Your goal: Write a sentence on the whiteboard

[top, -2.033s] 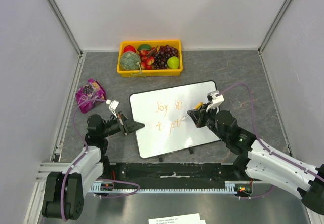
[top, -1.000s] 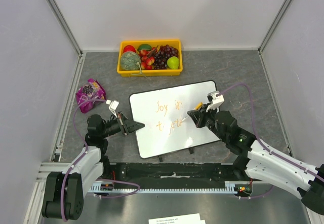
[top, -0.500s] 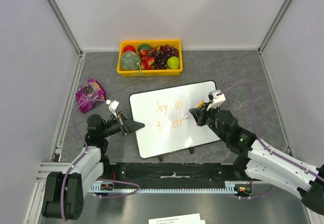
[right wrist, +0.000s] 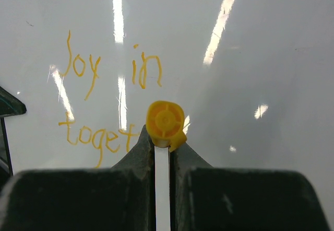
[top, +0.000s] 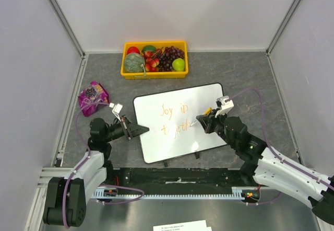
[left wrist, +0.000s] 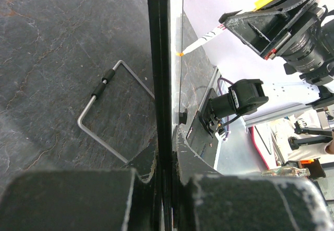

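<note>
A big, shiny white whiteboard with round corners and a thin black rim stands tilted up on the rough, dark grey stone-look table, in front of both arms. Thin orange letters in wobbly handwriting run across it in two lines: "Joy in" on top and "toget" below, with the rest hidden behind the right claw.

The right claw is squeezed narrow around a slim white pen with a round yellow end, and its tip touches the board. The left claw is pinched tight on the board's black left edge.

At the back sits a yellow plastic tray of fruit. A crinkly purple bag lies to the left.

The second line is longer than before, and the right claw has slid a little to the right. The left claw has not moved.
</note>
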{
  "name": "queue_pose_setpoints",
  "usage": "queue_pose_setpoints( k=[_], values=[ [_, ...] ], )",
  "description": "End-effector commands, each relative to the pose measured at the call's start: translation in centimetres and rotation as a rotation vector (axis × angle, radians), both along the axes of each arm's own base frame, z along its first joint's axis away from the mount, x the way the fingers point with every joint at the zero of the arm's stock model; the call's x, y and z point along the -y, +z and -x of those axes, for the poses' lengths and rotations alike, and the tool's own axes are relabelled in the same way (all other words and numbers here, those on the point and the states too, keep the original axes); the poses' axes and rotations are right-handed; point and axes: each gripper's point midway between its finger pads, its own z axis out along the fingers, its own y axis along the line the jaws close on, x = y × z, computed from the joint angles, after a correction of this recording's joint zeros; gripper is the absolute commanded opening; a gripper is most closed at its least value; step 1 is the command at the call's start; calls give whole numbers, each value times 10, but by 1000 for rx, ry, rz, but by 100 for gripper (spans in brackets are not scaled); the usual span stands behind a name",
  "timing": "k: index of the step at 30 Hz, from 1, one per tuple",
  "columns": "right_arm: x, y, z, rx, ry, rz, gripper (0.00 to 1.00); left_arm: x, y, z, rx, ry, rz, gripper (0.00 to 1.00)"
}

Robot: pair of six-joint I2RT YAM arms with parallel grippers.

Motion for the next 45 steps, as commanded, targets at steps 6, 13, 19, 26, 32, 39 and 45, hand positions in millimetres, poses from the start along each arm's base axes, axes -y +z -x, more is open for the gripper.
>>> queue_pose_setpoints(
  k=[6, 13, 19, 26, 32, 39, 45],
  values=[
    [12, -31, 13, -62, 12, 66, 0, -1, -8, 1, 80, -8, -44, 2],
    [-3, 12, 9, 1, 65, 8, 0, -1, -9, 1, 78, -8, -44, 2],
    [0, 35, 8, 49, 52, -23, 0, -2, -9, 1, 80, -8, -45, 2],
    [5, 32, 0, 55, 9, 8, 0, -2, -9, 1, 78, -9, -45, 2],
    [0, 17, -3, 26, 8, 30, 0, -1, -8, 1, 81, -13, -44, 2],
    [3, 13, -4, 24, -7, 26, 0, -1, -9, 1, 78, -11, -44, 2],
    [6, 13, -4, 34, -21, 18, 0, -1, -9, 1, 78, -10, -44, 2]
  ],
)
